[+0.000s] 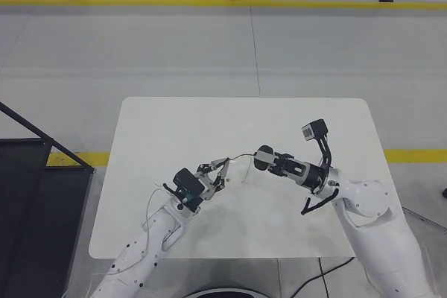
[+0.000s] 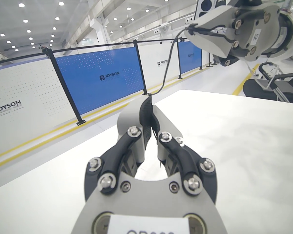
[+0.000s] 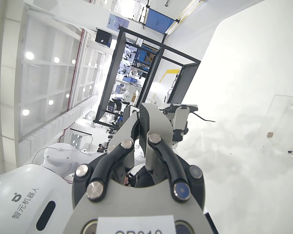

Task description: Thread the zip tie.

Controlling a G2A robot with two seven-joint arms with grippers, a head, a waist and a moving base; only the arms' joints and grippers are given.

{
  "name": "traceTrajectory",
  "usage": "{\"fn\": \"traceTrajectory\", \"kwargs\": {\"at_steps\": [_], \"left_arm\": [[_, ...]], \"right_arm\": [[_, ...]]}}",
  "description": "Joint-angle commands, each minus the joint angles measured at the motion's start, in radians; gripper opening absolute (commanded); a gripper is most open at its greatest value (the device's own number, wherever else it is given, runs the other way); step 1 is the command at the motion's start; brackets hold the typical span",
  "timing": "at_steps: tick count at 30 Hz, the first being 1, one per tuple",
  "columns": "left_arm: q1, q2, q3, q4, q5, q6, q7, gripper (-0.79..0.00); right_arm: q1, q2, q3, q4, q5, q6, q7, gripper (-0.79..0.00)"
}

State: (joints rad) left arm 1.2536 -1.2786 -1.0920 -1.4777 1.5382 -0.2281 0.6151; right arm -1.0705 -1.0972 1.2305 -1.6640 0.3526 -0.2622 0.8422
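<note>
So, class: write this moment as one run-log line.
left gripper: shut on zip tie | right gripper: shut on same tie | span: raised above table

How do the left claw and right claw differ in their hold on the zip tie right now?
The left claw grips the zip tie partway along, with a loose end sticking out beyond it; the right claw pinches it right at its tips. In the top view the left claw sits slightly nearer the robot, the right claw farther out. Both are shut on the tie.

The white table [image 1: 171, 127] I work at has rounded corners and stands on a pale grey floor [image 1: 208, 52] crossed by a yellow line [image 1: 425, 156].
</note>
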Motion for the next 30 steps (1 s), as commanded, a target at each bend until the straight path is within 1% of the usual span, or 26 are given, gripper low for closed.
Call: {"fn": "traceTrajectory", "kwargs": {"at_steps": [1, 4, 8, 11, 15, 18, 20, 30], "left_arm": [[-0.004, -0.001, 0.002, 0.001, -0.023, -0.023, -0.009, -0.785], [-0.009, -0.003, 0.002, 0.001, -0.052, -0.053, -0.018, -0.785], [-0.010, -0.004, -0.003, 0.000, -0.086, -0.070, -0.015, -0.785], [-0.010, -0.005, -0.011, -0.002, -0.132, -0.099, -0.014, -0.785], [-0.012, -0.002, -0.031, -0.005, -0.201, -0.168, -0.039, -0.785], [-0.013, -0.001, -0.043, -0.009, -0.239, -0.198, -0.058, -0.785], [-0.014, -0.001, -0.050, -0.012, -0.254, -0.204, -0.065, -0.785], [-0.014, -0.003, -0.060, -0.014, -0.306, -0.225, -0.083, -0.785]], "right_arm": [[-0.003, 0.000, 0.001, 0.002, 0.003, -0.013, -0.001, -0.785], [-0.003, -0.001, -0.002, 0.003, -0.002, -0.015, -0.003, -0.785], [0.008, -0.002, -0.007, 0.004, -0.022, 0.020, -0.008, -0.785], [0.011, -0.004, -0.012, -0.001, -0.042, 0.027, -0.035, -0.785], [-0.001, -0.006, -0.014, -0.012, -0.069, 0.013, -0.090, -0.785], [-0.011, -0.008, -0.017, -0.022, -0.101, 0.011, -0.127, -0.785], [-0.017, -0.009, -0.020, -0.029, -0.125, 0.012, -0.153, -0.785], [-0.022, -0.014, -0.037, -0.045, -0.206, 0.035, -0.211, -0.785]]}}
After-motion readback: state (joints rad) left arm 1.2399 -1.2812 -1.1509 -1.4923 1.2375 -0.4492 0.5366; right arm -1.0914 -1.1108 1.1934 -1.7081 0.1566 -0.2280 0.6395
